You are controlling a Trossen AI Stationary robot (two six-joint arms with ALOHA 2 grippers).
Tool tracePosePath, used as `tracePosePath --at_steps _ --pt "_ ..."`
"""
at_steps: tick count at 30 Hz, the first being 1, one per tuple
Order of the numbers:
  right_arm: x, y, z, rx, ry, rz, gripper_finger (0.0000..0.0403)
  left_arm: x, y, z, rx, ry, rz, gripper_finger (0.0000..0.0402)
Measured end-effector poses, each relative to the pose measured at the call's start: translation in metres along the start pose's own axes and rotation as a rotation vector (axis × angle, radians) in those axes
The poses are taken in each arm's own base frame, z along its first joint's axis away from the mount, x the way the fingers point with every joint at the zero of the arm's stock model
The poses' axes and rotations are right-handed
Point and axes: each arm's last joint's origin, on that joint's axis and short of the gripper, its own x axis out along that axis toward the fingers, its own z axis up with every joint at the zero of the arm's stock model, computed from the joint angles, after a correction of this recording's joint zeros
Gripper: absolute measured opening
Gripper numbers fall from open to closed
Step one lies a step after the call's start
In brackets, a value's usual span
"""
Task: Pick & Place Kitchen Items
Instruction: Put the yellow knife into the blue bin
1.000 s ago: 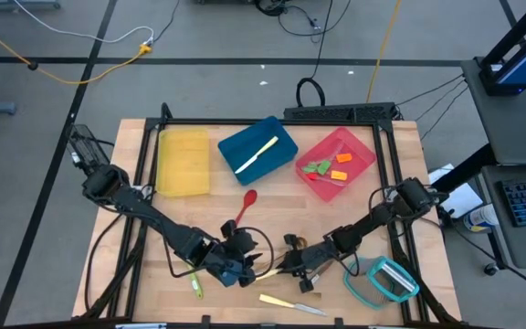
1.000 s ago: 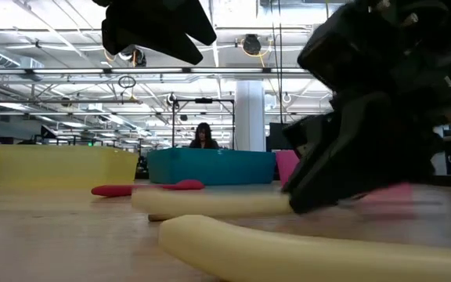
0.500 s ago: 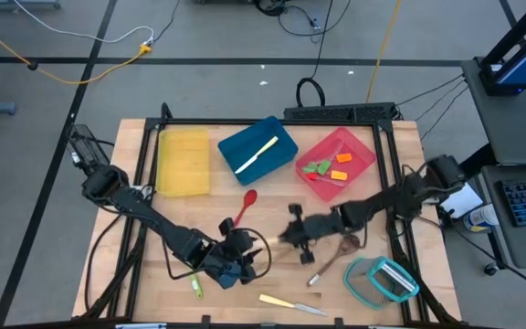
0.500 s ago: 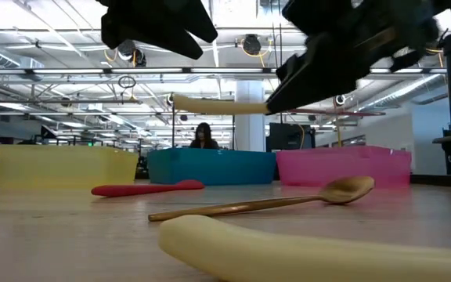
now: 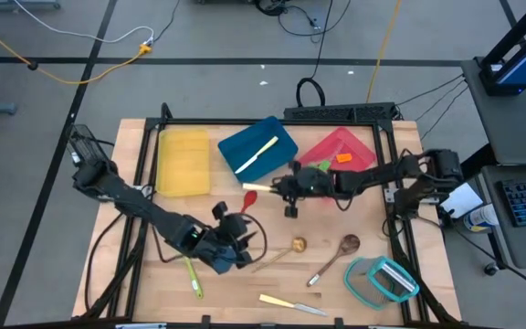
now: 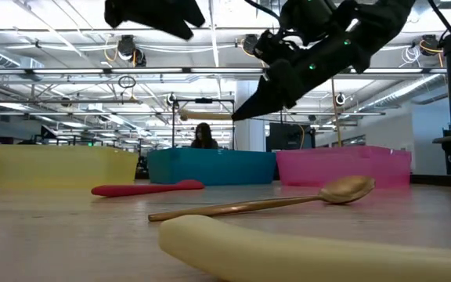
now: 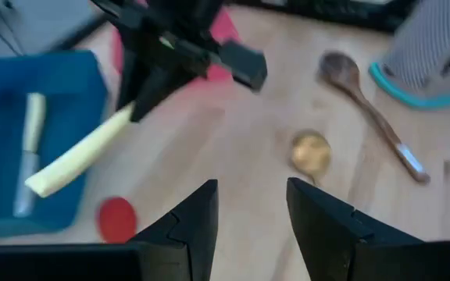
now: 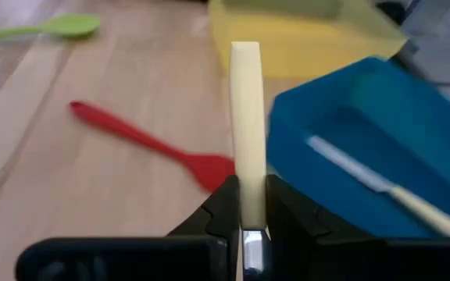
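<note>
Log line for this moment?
right gripper: shut on cream knife, just in front of blue tray | left gripper: open, hovering

We see the right arm stretched low across the table toward its middle, its right gripper (image 5: 275, 187) raised off the surface, fingers (image 8: 223, 204) pinched on a cream plastic knife (image 8: 247, 133). The left arm bends forward over the near half, its left gripper (image 5: 236, 239) hovering with fingers (image 7: 195, 216) parted, holding nothing.
</note>
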Motion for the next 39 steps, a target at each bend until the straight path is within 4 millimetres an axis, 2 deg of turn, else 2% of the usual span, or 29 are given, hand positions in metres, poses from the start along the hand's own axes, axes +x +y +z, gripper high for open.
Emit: tracePosePath --at_steps 5,8,11,15,18,20,26,28,33,39 --pt "0.002 -0.017 0.017 -0.045 -0.063 0.022 0.0042 -0.017 0.014 0.012 0.028 -0.056 0.059 0.0159" --pt "0.002 -0.028 0.032 -0.108 -0.098 -0.009 0.0042 -0.020 0.017 0.015 0.043 -0.082 0.088 0.0159" --pt "0.002 -0.047 0.045 -0.135 -0.133 -0.054 0.0042 -0.019 0.018 0.015 0.052 -0.094 0.116 0.0159" --pt "-0.002 -0.082 0.052 -0.091 -0.200 0.008 0.0043 -0.018 0.020 0.017 0.033 -0.097 0.122 0.0159" --pt "0.007 -0.108 0.040 -0.017 -0.177 -0.007 0.0043 -0.018 0.019 0.017 0.017 -0.097 0.115 0.0159" --pt "0.014 -0.119 0.024 0.039 -0.126 0.007 0.0043 -0.019 0.018 0.016 0.007 -0.100 0.109 0.0159" --pt "0.048 -0.138 -0.006 0.098 -0.019 0.005 0.0043 -0.019 0.017 0.016 -0.013 -0.101 0.105 0.0159" --pt "0.061 -0.144 -0.008 0.105 -0.006 -0.003 0.0043 -0.019 0.017 0.016 -0.014 -0.101 0.105 0.0159" --pt "0.076 -0.163 0.002 0.103 -0.013 -0.025 0.0043 -0.019 0.017 0.016 -0.011 -0.100 0.106 0.0159" --pt "0.087 -0.171 -0.012 0.135 0.044 -0.026 0.0043 -0.019 0.018 0.016 0.002 -0.098 0.108 0.0159"
